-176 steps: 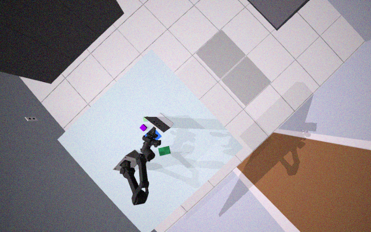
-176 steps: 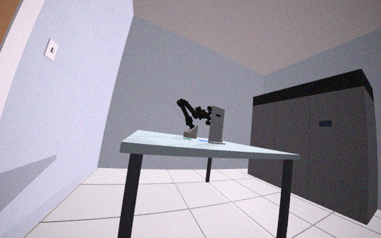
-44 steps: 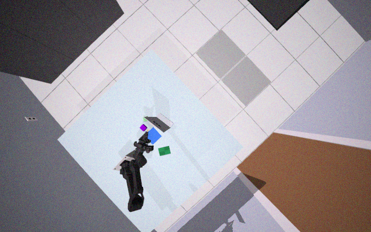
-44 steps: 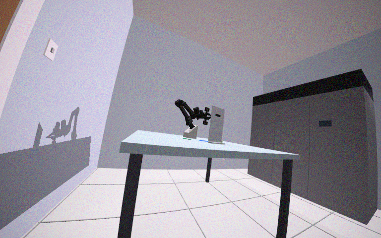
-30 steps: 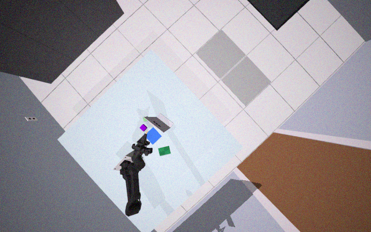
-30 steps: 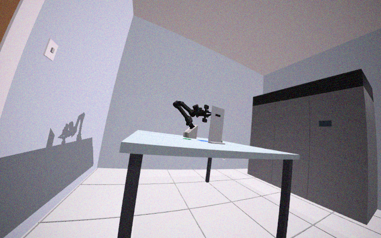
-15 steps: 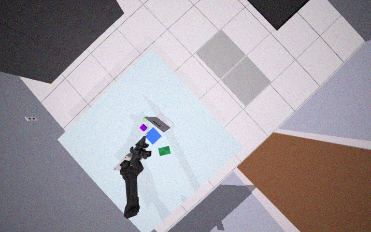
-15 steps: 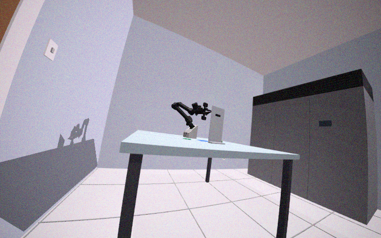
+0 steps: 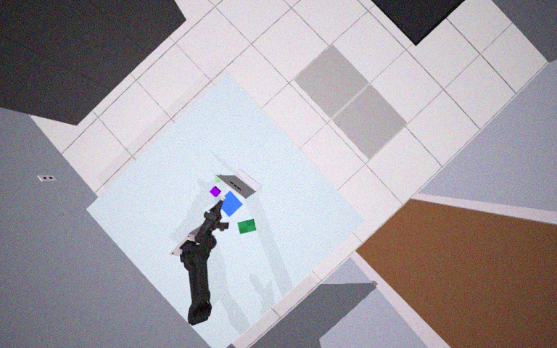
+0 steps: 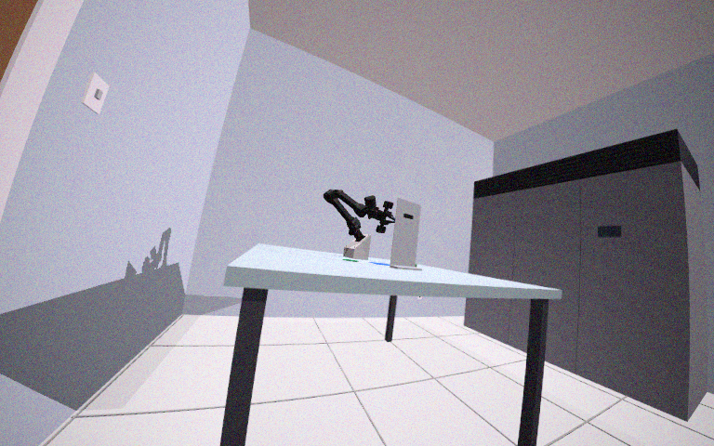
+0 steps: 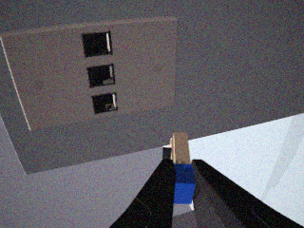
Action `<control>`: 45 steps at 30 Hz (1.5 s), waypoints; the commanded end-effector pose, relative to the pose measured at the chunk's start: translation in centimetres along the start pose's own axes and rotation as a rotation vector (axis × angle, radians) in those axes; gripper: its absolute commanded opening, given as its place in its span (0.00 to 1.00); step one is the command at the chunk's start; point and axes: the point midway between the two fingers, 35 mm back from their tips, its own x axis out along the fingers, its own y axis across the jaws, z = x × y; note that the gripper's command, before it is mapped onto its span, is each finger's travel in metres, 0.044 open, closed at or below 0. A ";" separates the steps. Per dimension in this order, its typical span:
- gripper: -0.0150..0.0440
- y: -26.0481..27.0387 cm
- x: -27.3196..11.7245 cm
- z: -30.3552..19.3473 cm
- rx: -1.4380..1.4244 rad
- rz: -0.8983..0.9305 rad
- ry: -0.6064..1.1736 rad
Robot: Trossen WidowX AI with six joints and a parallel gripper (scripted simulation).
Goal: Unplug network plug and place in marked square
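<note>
Three sockets (image 11: 101, 76) stand vacant in the panel (image 9: 242, 187) (image 10: 405, 233) (image 11: 142, 62); before it, the claw (image 9: 222, 200) (image 10: 393, 220) (image 11: 180, 167) grips the plug (image 9: 223, 198) (image 11: 183, 173), a purple block (image 9: 215, 191) nearby.

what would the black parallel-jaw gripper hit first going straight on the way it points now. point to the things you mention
Probably the upright grey panel (image 9: 245, 190) (image 10: 405, 242) (image 11: 237, 71), met by the blue-and-tan plug (image 9: 223, 198) (image 11: 184, 190) in the gripper (image 9: 222, 200) (image 10: 393, 220) (image 11: 180, 167); depth is unclear, so it might pass the edge.

Plain room, type unclear: we see tiled floor (image 9: 279, 59) (image 10: 295, 378), dark cabinets (image 9: 82, 48) (image 10: 626, 273), light switch (image 10: 96, 93), pale bench (image 9: 287, 196) (image 10: 315, 270).
</note>
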 end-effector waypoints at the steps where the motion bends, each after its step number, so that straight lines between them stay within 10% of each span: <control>1: 0.25 -2.7 0.7 -0.2 0.030 -0.119 -0.029; 25: 0.25 -15.0 -0.2 0.3 0.096 -0.627 -0.288; 45: 0.25 -16.4 0.2 0.3 0.096 -0.641 -0.295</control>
